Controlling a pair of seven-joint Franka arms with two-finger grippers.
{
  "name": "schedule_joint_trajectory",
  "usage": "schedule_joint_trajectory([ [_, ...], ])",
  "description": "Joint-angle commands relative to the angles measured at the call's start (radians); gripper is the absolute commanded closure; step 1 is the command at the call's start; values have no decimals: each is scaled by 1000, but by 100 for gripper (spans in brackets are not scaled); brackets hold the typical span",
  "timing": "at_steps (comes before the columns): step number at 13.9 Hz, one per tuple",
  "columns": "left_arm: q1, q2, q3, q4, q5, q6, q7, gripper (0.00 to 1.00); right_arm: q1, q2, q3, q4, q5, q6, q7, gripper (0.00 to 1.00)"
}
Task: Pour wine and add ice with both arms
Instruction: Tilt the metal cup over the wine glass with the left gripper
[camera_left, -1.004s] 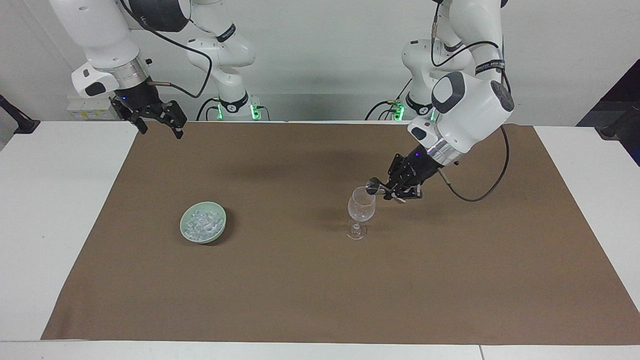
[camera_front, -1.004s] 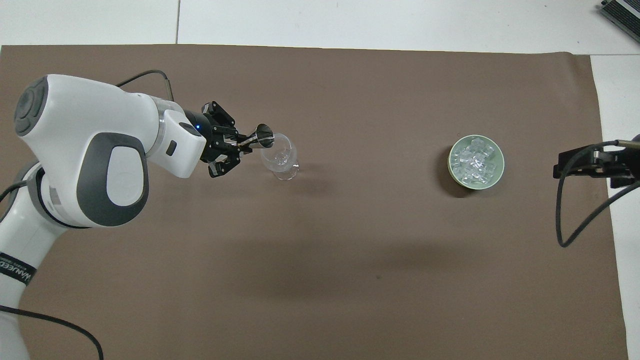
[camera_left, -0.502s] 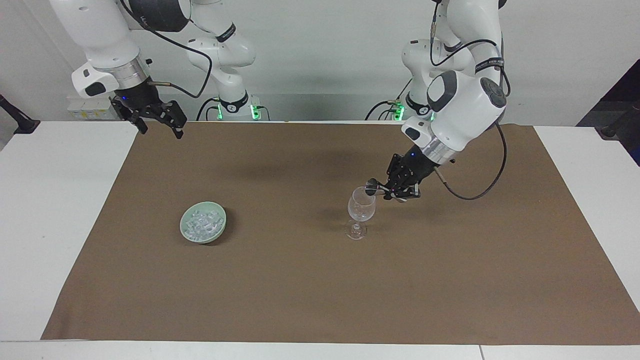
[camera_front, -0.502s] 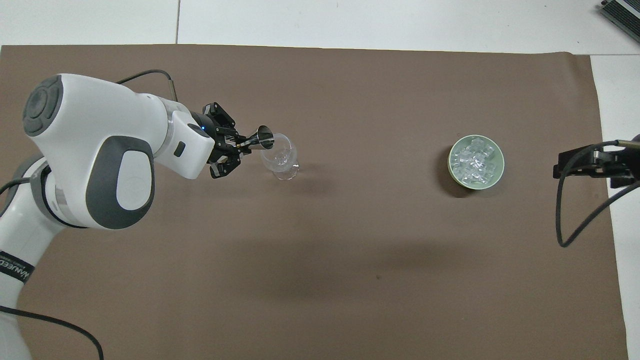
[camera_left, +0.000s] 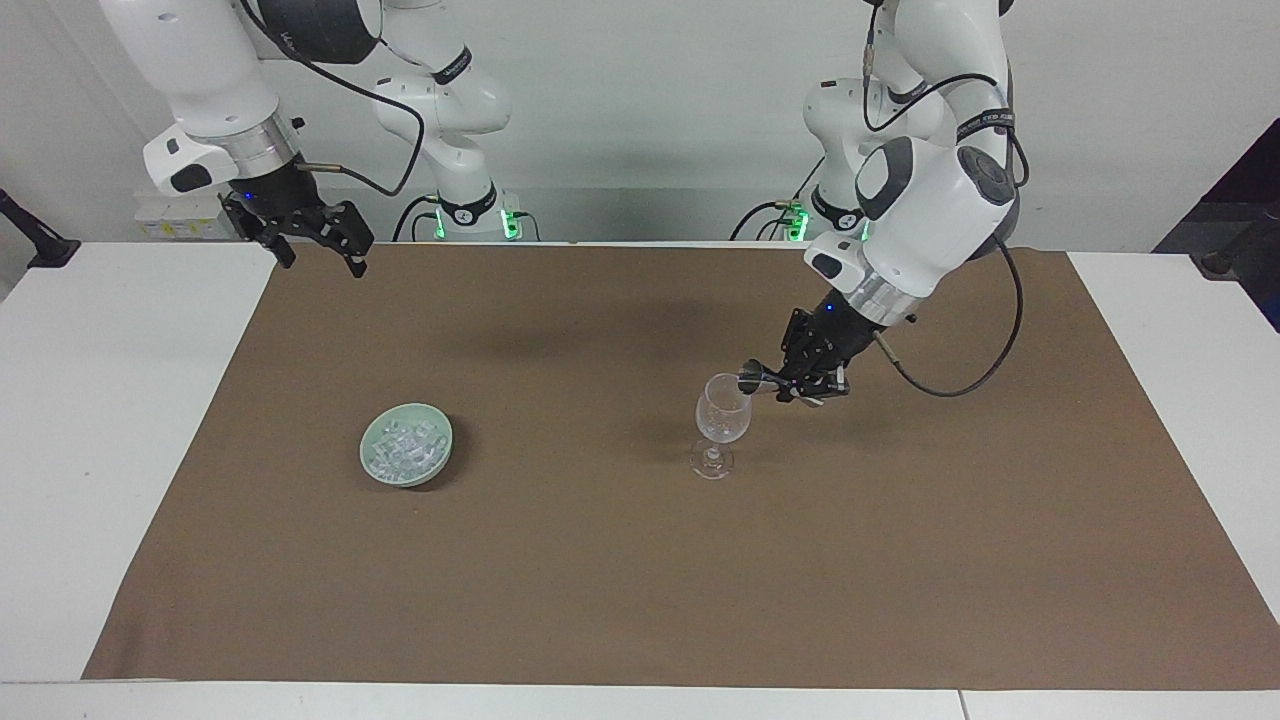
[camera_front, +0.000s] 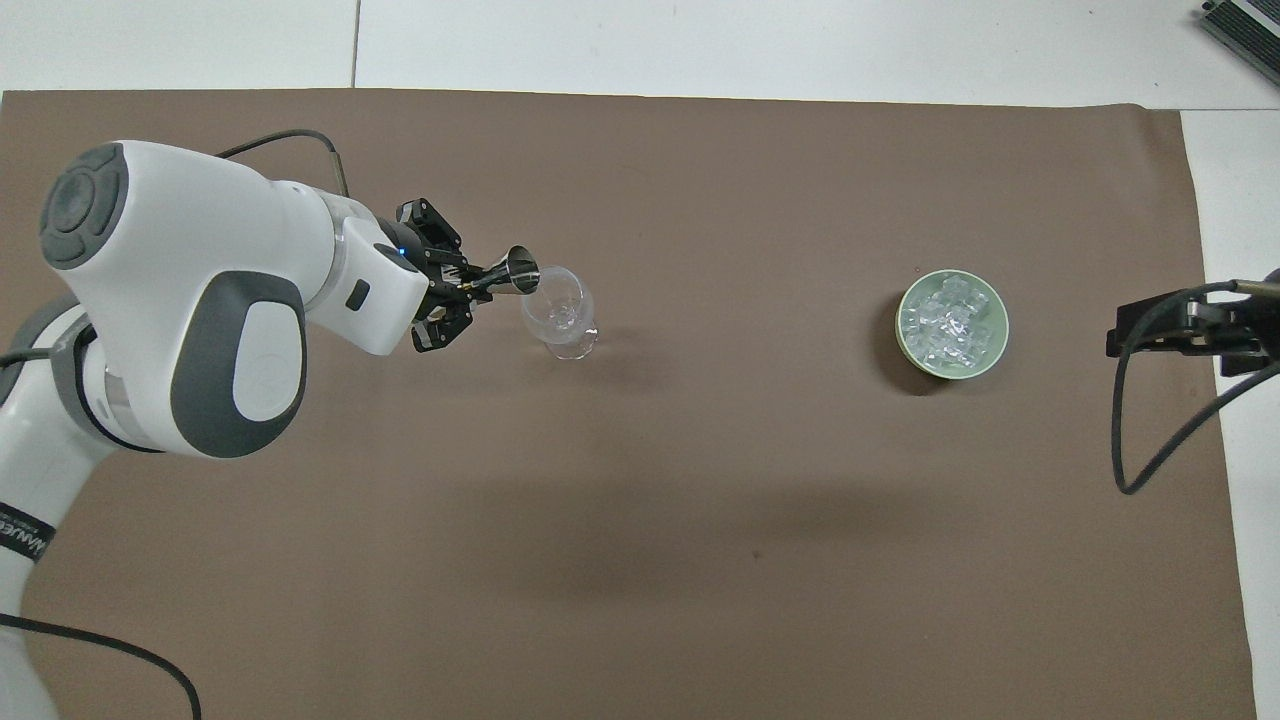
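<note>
A clear wine glass (camera_left: 722, 420) (camera_front: 562, 318) stands upright on the brown mat. My left gripper (camera_left: 782, 386) (camera_front: 468, 288) is shut on a small metal jigger (camera_left: 752, 380) (camera_front: 521, 272), which lies tipped on its side with its mouth at the glass's rim. I cannot make out the wine in either the jigger or the glass. The ice (camera_left: 403, 447) (camera_front: 948, 322) is heaped in a pale green bowl (camera_left: 447, 450) (camera_front: 1001, 330) toward the right arm's end. My right gripper (camera_left: 325, 262) (camera_front: 1150, 330) waits open and empty above the mat's edge at that end.
The brown mat (camera_left: 640, 580) covers most of the white table (camera_left: 110, 420). Black cables hang from both wrists. Nothing else stands on the mat.
My left wrist has turned a little, and the jigger has shifted slightly back toward the left arm's end at the glass's rim. The right arm has not moved.
</note>
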Motion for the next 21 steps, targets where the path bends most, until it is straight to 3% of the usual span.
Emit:
schedule_joint_trajectory([
  [1,-31,-13,14,6,38,-10,-37,95,-18,-26,12,-32,21,12,-24,0],
  [16,-75,-1,14,45,242,-43,-208,95,-20,-28,12,-33,21,9,-24,0],
  [21,-92,2,9,93,349,-118,-326,95,-18,-28,12,-33,21,9,-24,0],
])
